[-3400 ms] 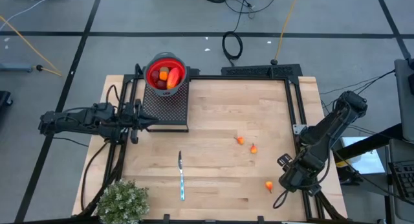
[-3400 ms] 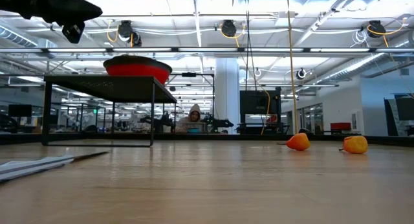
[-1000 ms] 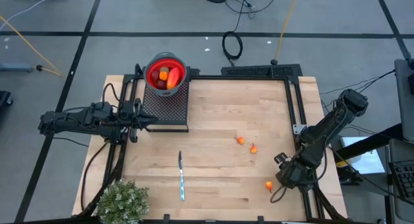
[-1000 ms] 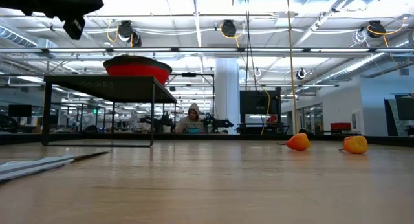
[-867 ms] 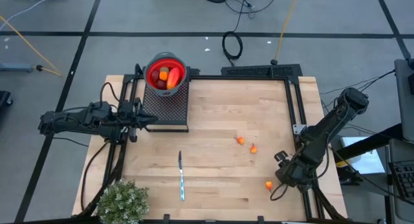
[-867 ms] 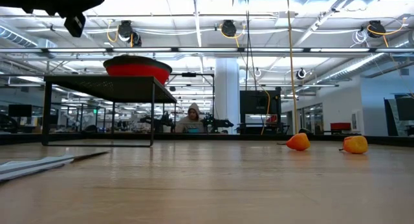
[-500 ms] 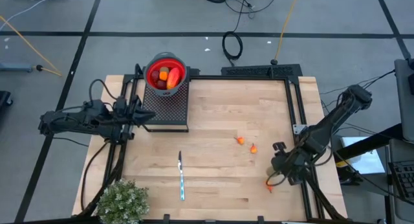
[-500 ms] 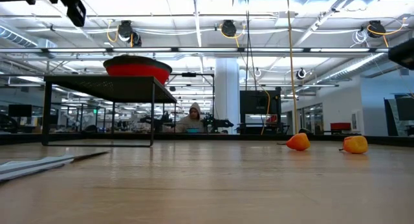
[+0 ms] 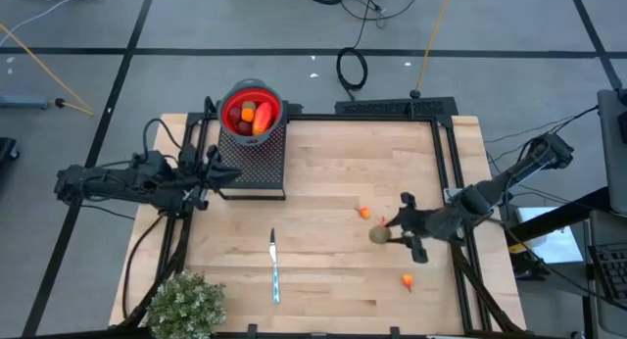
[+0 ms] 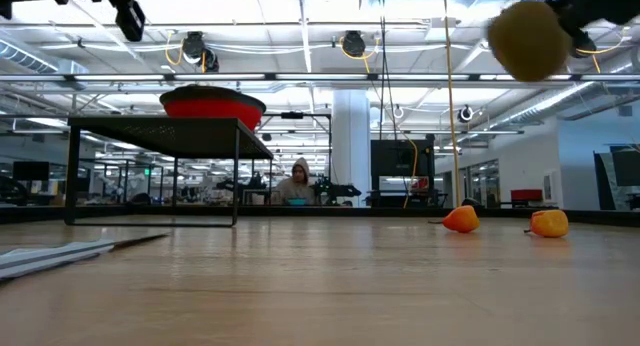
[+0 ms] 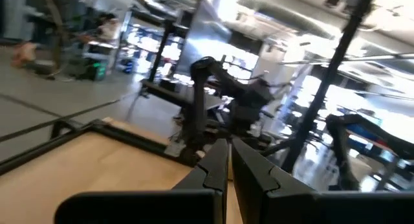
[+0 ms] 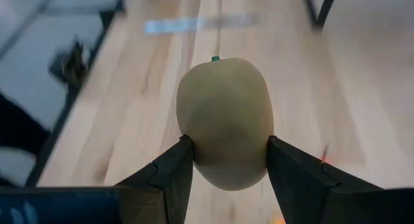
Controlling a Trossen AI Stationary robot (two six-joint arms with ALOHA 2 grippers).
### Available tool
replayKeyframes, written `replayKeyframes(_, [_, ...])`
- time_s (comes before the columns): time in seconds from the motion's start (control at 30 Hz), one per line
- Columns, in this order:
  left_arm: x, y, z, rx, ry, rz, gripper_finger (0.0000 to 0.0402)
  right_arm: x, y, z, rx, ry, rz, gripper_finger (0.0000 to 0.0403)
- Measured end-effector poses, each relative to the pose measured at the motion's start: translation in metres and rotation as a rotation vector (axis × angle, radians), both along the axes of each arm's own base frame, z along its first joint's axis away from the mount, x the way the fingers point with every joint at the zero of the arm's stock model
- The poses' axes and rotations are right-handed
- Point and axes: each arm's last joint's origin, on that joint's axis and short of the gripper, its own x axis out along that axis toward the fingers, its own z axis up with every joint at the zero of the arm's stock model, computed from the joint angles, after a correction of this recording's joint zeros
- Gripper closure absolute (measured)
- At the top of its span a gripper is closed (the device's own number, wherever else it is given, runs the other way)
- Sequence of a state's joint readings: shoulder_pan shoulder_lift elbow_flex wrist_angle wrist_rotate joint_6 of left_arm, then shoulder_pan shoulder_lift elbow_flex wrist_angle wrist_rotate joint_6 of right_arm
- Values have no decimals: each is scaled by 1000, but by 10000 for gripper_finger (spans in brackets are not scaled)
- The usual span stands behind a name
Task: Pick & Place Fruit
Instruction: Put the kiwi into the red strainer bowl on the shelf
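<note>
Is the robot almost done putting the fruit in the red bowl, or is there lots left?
Partly done. The red bowl on the dark rack already holds a few red and orange pieces. Right now the right gripper holds a brown-green kiwi up above the table. Three small orange bits lie on the wood, not yet picked up. The left gripper waits shut beside the rack.

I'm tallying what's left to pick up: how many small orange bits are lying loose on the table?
3. One orange bit sits mid-table, a second just beside it toward the right arm, the third nearer the front edge. The right gripper could hide more.
</note>
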State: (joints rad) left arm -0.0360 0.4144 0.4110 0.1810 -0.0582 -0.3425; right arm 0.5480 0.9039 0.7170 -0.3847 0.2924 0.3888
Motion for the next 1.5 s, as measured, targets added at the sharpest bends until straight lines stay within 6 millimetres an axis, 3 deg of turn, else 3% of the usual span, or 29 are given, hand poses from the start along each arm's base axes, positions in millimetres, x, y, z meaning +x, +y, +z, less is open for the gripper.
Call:
replayKeyframes(0.27, [29,-4,2,48,-62,-102,382,20,-15,20,13,-229,-56,229])
replayKeyframes(0.63, [64,-13,-14,93,22,-121,382,33,-29,45,93,-482,-143,229])
replayKeyframes(1.03, [99,-26,1,225,57,-95,382,36,-40,72,456,-695,-122,229])
replayKeyframes(1.27, [120,-36,6,292,71,-145,382,36,-47,83,702,-722,-29,229])
replayKeyframes(1.5, [134,-43,6,313,89,-169,382,30,-50,97,855,-748,226,229])
